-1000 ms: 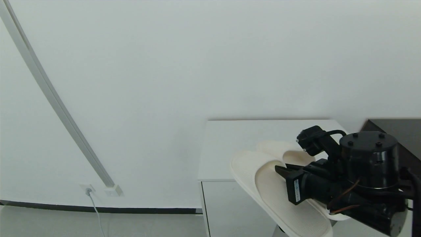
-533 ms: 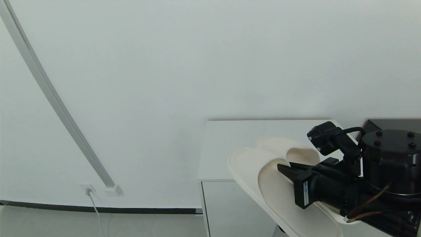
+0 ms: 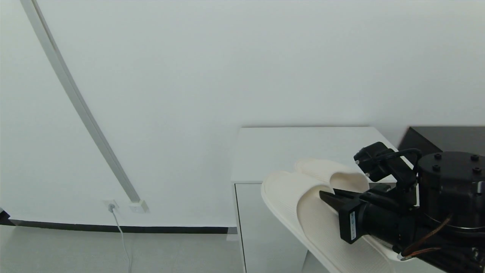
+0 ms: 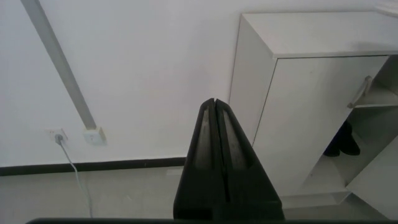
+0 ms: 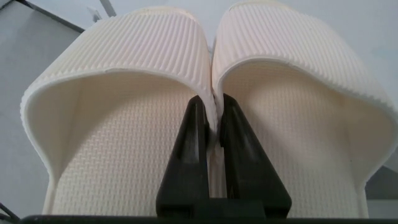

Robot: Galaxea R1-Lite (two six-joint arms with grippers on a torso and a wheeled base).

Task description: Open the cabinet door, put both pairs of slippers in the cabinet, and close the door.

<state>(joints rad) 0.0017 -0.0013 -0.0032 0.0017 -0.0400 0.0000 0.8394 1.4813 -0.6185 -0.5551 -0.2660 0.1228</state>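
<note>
A pair of cream ribbed slippers hangs in the air in front of the white cabinet. My right gripper is shut on the two inner edges, holding the slippers side by side; its fingers pinch the seam between them. My left gripper is shut with nothing in it, held off to the side of the cabinet. In the left wrist view one side of the cabinet stands open, showing a shelf and a dark pair of shoes low inside.
A black surface adjoins the cabinet on the right. On the wall to the left are a slanting grey trunking strip and a socket with a white cable running down to the grey floor.
The head camera has shifted, so the cabinet top and wall fittings sit differently in the picture. The right gripper has drawn slightly right, still shut on the slippers.
</note>
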